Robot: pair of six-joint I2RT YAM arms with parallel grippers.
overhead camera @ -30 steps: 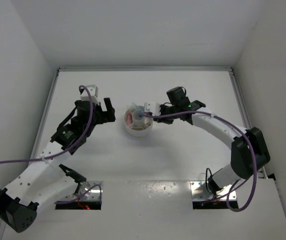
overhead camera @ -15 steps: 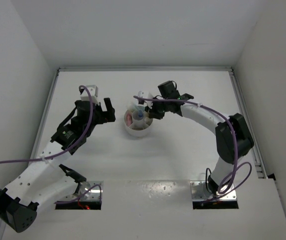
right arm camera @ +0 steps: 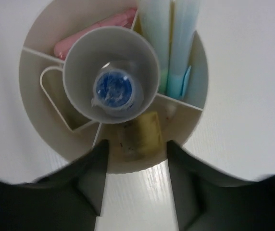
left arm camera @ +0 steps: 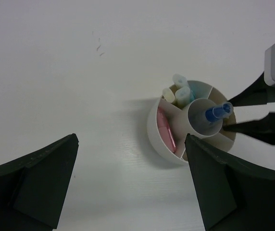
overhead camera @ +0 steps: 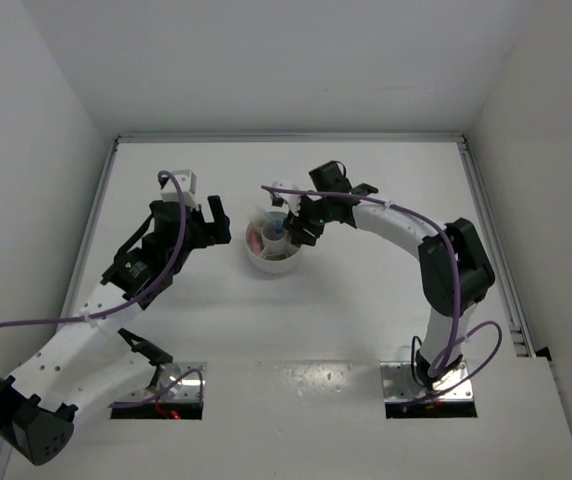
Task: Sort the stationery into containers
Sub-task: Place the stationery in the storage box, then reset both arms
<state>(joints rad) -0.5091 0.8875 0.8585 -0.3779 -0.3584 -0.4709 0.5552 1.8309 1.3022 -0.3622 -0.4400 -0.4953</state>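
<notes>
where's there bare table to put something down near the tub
Bare table spreads on the near side of the tub, between the two arms, and on its far side up to the far edge. Crowded at the tub itself: the right arm holds its jaws over the right rim, and the left arm's open jaws sit just off the left side.

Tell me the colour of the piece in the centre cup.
Blue piece, best in right wrist view.

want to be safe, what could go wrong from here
The right end effector straddles the beige piece close to the tub rim; rising askew could snag the rim or drag the piece out. The blue marker stands in the centre cup nearby and might be bumped.
</notes>
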